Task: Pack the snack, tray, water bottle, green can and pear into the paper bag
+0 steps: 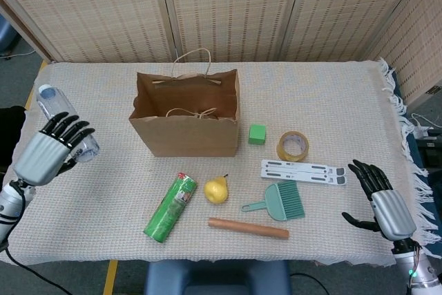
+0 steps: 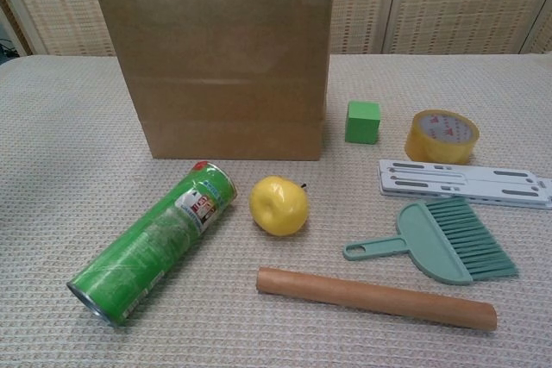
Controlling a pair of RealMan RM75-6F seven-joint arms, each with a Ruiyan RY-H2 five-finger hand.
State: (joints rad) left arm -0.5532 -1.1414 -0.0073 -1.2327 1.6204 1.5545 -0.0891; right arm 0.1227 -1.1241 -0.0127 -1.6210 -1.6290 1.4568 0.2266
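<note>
My left hand [image 1: 47, 151] is raised at the table's left side and grips the clear water bottle [image 1: 56, 107], whose top sticks out above the fingers. The open brown paper bag [image 1: 186, 117] [image 2: 216, 58] stands at centre back. In front of it lie the green can [image 1: 171, 207] [image 2: 155, 241] and the yellow pear [image 1: 216, 189] [image 2: 279, 205]. My right hand [image 1: 383, 202] rests open at the table's right edge, holding nothing. The chest view shows neither hand.
A green cube [image 1: 257, 134], a tape roll [image 1: 293, 146], a white slotted bar [image 1: 304, 170], a green hand brush [image 1: 280, 202] and a wooden rolling pin [image 1: 248, 228] lie right of the bag. A woven screen stands behind the table.
</note>
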